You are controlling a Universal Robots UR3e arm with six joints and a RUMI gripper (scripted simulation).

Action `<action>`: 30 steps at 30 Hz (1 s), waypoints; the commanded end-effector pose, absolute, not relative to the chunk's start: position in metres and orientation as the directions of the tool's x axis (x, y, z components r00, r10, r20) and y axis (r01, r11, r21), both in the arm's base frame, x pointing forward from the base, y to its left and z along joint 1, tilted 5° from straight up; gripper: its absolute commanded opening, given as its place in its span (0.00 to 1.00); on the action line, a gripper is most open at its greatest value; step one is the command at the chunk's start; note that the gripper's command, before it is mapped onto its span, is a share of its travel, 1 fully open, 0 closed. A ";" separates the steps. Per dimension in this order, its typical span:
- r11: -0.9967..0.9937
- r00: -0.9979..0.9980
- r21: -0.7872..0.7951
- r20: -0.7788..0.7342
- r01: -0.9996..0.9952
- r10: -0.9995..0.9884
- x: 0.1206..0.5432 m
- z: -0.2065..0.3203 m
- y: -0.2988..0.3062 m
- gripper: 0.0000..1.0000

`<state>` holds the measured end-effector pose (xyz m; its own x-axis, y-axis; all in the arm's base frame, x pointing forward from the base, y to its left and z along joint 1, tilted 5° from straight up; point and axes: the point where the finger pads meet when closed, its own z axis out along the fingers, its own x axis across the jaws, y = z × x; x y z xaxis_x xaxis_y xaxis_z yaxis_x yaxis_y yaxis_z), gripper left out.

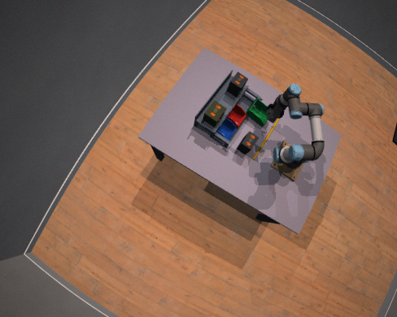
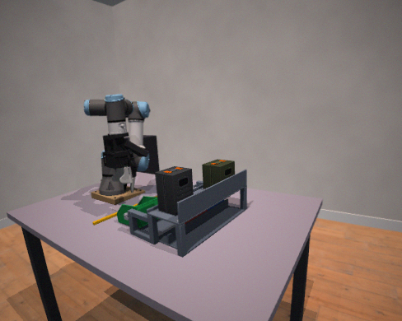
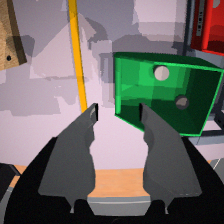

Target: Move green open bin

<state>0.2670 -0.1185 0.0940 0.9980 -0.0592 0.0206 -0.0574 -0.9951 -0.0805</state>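
The green open bin [image 1: 257,111] sits at the end of the grey shelf [image 1: 223,111] nearest the arm. In the side view the bin [image 2: 138,209] lies low beside the shelf frame. In the wrist view the bin [image 3: 162,95] fills the upper right, with two grey round parts [image 3: 161,73] inside it. My gripper [image 3: 118,104] hovers above the bin's near left corner, and its right finger overlaps the bin's wall in the picture. The fingers stand partly apart with nothing between them. The gripper also shows in the top view [image 1: 272,114] and in the side view [image 2: 127,177].
A yellow rod [image 1: 265,138] lies on the table between the bin and the arm's wooden base plate [image 1: 285,164]. A red bin [image 1: 237,115] and a blue bin [image 1: 227,129] sit in the shelf. Dark boxes stand on the shelf [image 1: 237,83], and another stands on the table [image 1: 247,142].
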 end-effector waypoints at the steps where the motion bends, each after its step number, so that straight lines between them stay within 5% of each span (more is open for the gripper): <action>1: -0.995 0.998 -0.079 0.022 -0.057 -0.059 0.267 0.094 -0.119 0.26; 30: -0.995 0.998 -0.078 0.022 -0.057 -0.059 0.268 0.086 -0.118 0.26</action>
<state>0.2672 -0.1179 0.0861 0.9980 -0.0592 0.0206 -0.0574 -0.9951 -0.0805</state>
